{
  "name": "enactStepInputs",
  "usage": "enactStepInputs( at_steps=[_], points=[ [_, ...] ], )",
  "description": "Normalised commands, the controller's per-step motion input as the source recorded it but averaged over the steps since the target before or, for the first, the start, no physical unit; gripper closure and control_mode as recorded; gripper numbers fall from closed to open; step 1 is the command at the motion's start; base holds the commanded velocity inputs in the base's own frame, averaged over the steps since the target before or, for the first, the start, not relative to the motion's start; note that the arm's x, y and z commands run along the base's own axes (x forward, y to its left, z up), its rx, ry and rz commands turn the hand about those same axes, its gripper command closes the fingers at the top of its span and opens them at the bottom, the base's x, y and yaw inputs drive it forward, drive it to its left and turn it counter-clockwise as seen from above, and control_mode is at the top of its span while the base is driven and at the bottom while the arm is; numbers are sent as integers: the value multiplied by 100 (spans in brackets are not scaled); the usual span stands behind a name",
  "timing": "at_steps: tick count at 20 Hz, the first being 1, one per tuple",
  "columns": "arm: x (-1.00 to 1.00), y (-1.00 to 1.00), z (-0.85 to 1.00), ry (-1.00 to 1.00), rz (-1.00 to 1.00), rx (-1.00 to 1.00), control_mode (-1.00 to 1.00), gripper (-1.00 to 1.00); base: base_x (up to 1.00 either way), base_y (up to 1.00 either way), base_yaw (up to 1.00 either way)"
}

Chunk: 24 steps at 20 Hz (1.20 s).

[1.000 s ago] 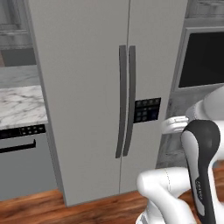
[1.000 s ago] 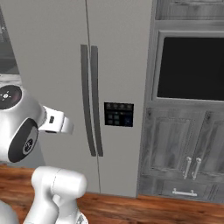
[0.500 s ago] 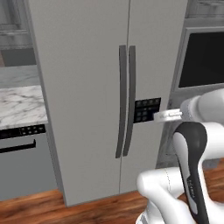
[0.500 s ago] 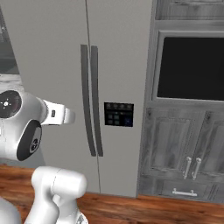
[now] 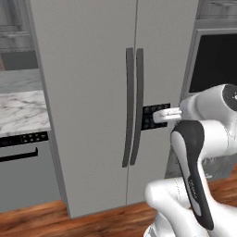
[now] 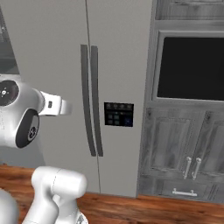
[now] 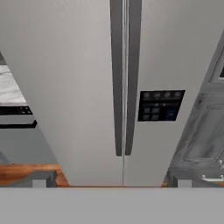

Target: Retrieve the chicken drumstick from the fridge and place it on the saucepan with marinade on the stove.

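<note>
The robot's gripper (image 7: 109,183) pointed straight at the closed fridge (image 5: 88,92), jaws spread wide and empty, with only its two small grey finger tips (image 7: 41,180) peeping up at the bottom of the hand view. Directly ahead of the hand ran the two long dark handles (image 7: 124,78), side by side along the seam between the doors, and just to the right of them sat the small black dispenser panel (image 7: 159,105). The chicken drumstick could not be seen; presumably it lay behind the shut doors. The step in hand looked like the approach to a door handle, and it would go best if the hand lined its open jaws squarely around one handle rather than the seam between them, closed only once the bar sat between the fingers, then pulled along the door's swing. Off to the hand's left lay a marble counter (image 5: 21,111) above a grey appliance front (image 5: 23,171); to its right stood a dark wall oven (image 6: 190,68) over grey cabinet doors (image 6: 183,153), with a wooden floor (image 6: 144,210) below
</note>
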Motion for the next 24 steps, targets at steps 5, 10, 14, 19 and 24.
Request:
enactStepInputs(
  at_steps=[5, 10, 14, 19, 24],
  points=[
    [56, 0, 11, 20, -1, 0, -100, -100, 0, 0, 0],
    [64, -3, 0, 7, 0, 0, -100, -100, 0, 0, 0],
    [35, 0, -22, -4, 0, 0, -100, -100, 0, 0, 0],
    [30, 0, -37, -18, 0, 0, -100, -100, 0, 0, 0],
    [21, 0, -31, -27, 0, 0, -100, -100, 0, 0, 0]
  ],
)
